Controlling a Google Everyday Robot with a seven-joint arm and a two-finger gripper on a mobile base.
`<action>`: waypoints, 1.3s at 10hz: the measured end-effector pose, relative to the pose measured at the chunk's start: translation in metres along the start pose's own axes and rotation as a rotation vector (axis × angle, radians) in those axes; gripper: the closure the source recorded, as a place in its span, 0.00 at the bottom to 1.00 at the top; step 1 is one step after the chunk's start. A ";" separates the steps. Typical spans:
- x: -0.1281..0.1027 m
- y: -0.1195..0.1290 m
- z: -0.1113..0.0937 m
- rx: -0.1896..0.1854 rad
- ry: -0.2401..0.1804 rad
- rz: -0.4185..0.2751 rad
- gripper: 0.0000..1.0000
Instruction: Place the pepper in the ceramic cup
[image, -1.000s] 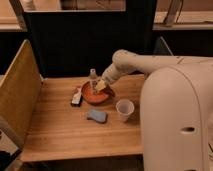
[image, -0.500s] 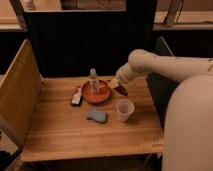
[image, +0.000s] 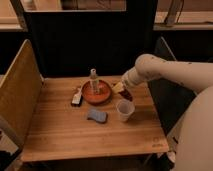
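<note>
My gripper (image: 123, 90) is at the end of the white arm that reaches in from the right. It is just right of the orange-red bowl (image: 96, 93) and above and behind the ceramic cup (image: 125, 110). It is shut on the small dark red pepper (image: 127, 94), which hangs from it a little above the table. The pale cup stands upright on the wooden table (image: 60, 135), and its inside looks empty.
A clear bottle (image: 93, 80) stands at the back of the bowl. A blue-grey sponge (image: 97, 116) lies left of the cup. A small dark and white object (image: 77, 96) lies left of the bowl. A wooden side panel (image: 17, 95) walls the table's left edge.
The gripper has moved right from over the bowl to the bowl's right side, near the cup, carrying the pepper. The arm has swung away, uncovering the right of the table.
</note>
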 end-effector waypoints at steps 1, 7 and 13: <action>0.005 0.003 0.004 -0.006 0.008 -0.002 1.00; 0.020 0.023 0.043 -0.054 0.024 -0.015 1.00; 0.012 0.018 0.043 -0.062 -0.020 0.000 0.96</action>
